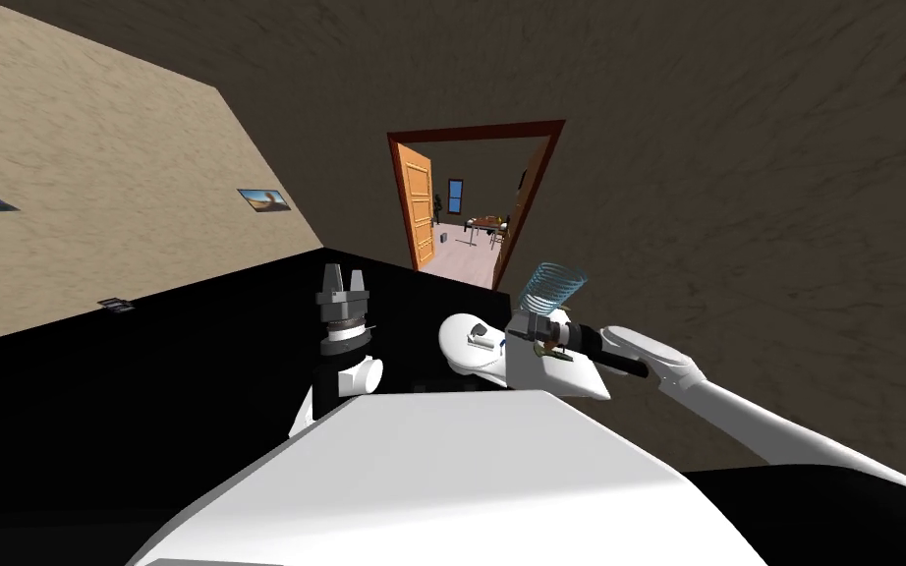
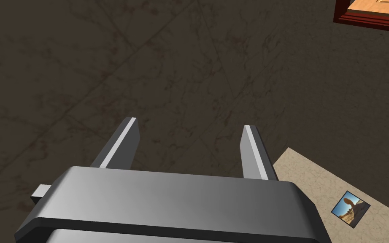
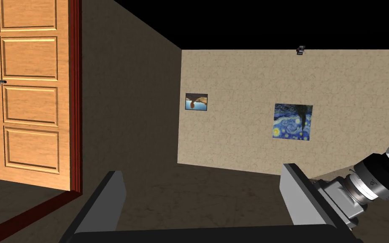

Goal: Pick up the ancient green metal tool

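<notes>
A: Straight ahead, what's open?
B: Doorway [image 1: 476, 201], red-brown frame, with its door [image 3: 29, 93] swung back on the left jamb. Pale floor shows through it. Right of the frame a dark brown surface [image 1: 736, 197] spreads wide.
A: Left side?
B: Tan wall [image 1: 97, 187] with two pictures [image 3: 293, 121]; a black area [image 1: 146, 393] runs along its foot up to the threshold.
A: Hands?
B: Left hand [image 2: 189, 123] stands upright out front, fingers wide apart, nothing between them. Right hand [image 3: 201, 169] points across toward the tan wall, fingers spread as wide, also empty; the door's edge lies off one finger, the left wrist just beside the other.
A: And the tool [image 1: 546, 351]?
B: Perhaps that small green-brown sliver against the right wrist, just beside a pale blue wire coil [image 1: 551, 287]. Too small to be sure.
</notes>
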Robot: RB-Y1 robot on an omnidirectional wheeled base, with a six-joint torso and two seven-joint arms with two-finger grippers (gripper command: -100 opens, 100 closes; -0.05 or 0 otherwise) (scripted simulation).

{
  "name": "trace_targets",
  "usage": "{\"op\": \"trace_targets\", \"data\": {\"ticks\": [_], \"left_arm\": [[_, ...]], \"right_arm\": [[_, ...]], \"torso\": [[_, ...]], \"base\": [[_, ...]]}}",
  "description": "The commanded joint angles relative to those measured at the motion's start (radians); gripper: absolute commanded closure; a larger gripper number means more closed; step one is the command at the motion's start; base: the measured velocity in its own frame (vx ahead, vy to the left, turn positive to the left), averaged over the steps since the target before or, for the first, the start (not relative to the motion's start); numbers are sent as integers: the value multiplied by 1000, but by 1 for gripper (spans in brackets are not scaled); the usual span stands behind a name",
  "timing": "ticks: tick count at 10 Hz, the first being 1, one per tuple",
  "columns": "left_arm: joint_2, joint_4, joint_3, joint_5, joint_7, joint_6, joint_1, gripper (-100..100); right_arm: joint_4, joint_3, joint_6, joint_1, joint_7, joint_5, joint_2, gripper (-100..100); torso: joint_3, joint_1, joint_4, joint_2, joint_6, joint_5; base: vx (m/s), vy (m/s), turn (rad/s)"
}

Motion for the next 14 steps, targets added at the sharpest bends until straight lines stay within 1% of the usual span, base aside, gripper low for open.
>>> {"op": "trace_targets", "data": {"ticks": [1, 2, 3, 4, 5, 6, 7, 8, 9, 10, 11, 12, 13, 14], "left_arm": [[0, 0, 0, 0, 0, 0, 0, 0], [0, 0, 0, 0, 0, 0, 0, 0], [0, 0, 0, 0, 0, 0, 0, 0], [0, 0, 0, 0, 0, 0, 0, 0], [0, 0, 0, 0, 0, 0, 0, 0], [0, 0, 0, 0, 0, 0, 0, 0], [0, 0, 0, 0, 0, 0, 0, 0], [0, 0, 0, 0, 0, 0, 0, 0], [0, 0, 0, 0, 0, 0, 0, 0], [0, 0, 0, 0, 0, 0, 0, 0], [0, 0, 0, 0, 0, 0, 0, 0], [0, 0, 0, 0, 0, 0, 0, 0], [0, 0, 0, 0, 0, 0, 0, 0], [0, 0, 0, 0, 0, 0, 0, 0]], "right_arm": [[42, 19, -7, 17, 2, 27, -50, -100], [42, 19, -7, 17, 2, 27, -68, -100], [86, 40, -16, 24, -1, 50, -110, -100], [86, 40, -16, 24, -1, 50, -121, -100], [118, 62, -25, 32, -6, 72, -159, -100], [129, 62, -25, 32, -6, 72, -171, -100], [170, 85, -33, 42, -11, 94, -209, -100], [172, 85, -33, 42, -11, 94, -219, -100], [214, 109, -41, 52, -16, 115, -250, -100], [214, 109, -41, 52, -16, 115, -263, -100], [256, 133, -49, 63, -23, 135, -303, -100], [283, 158, -57, 74, -29, 155, -333, -100], [295, 158, -57, 74, -29, 155, -342, -100], [333, 183, -64, 86, -35, 173, -375, -100]], "torso": [[0, 0, 0, 0, 0, 0], [0, 1, 0, 0, -1, 0], [0, 0, 0, 0, 0, 0], [0, 0, 0, 0, 0, 0], [0, 0, 0, 0, 0, 0], [0, 0, 0, 0, -1, 0], [0, 0, 0, 0, 0, 0], [0, 0, 0, 0, 0, 0], [0, 0, 0, 0, 0, 0], [0, 0, 0, 0, 0, 0], [0, 0, 0, 0, 0, 0], [0, 0, 0, 1, 0, 0], [0, 1, 0, 0, -1, 0], [0, 0, 0, 0, 0, 0]], "base": [[-9, 29, 134], [-8, 20, 66], [-10, 22, 105], [-10, 18, 98], [-9, 24, 148], [-6, 17, 83], [-9, 25, 160], [-9, 17, 60], [-7, 21, 137], [-7, 14, 67], [-14, 26, 113], [-12, 37, 186], [-7, 25, 78], [-11, 21, 132]]}}
